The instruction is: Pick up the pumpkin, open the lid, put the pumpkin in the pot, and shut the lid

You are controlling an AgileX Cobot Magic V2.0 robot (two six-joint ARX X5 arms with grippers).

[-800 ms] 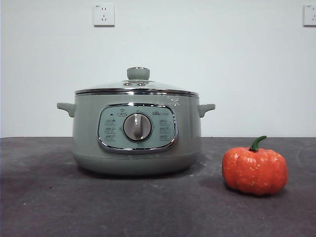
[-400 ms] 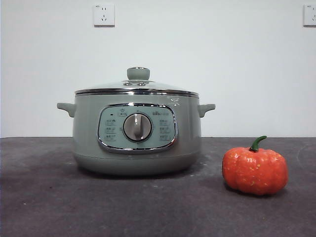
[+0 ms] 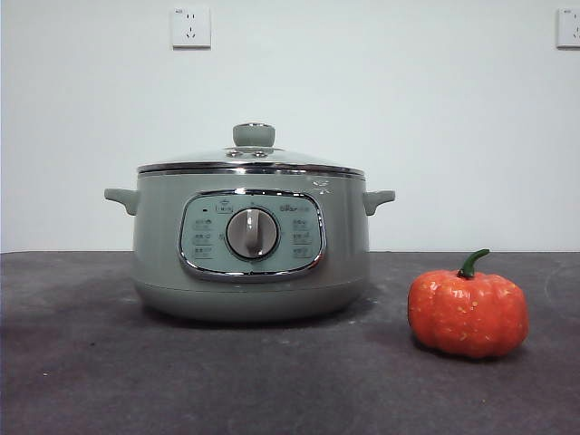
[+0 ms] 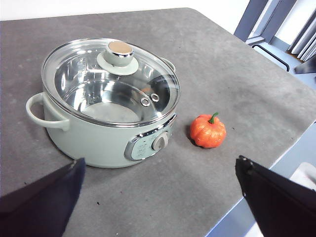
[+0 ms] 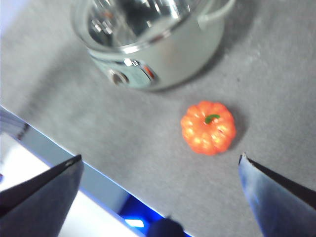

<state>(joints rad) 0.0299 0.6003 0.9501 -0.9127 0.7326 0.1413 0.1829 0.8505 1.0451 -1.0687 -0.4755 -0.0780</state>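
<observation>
The sage-green pot [image 3: 251,240] stands on the dark table with its glass lid [image 3: 251,159] closed on it. The orange pumpkin [image 3: 468,311] with a green stem sits on the table beside the pot, apart from it. The left wrist view shows the pot [image 4: 101,133], the lid [image 4: 111,81] and the pumpkin [image 4: 208,131] from high up; my left gripper [image 4: 158,197] is open and empty. The right wrist view shows the pumpkin [image 5: 208,128] and the pot [image 5: 163,54] below my right gripper [image 5: 160,190], which is open, empty and high above the table.
The grey table [image 3: 272,381] ends at an edge close to the pumpkin in both wrist views [image 4: 276,158] [image 5: 74,148]. Wall sockets [image 3: 190,27] are on the white wall behind. Neither arm shows in the front view.
</observation>
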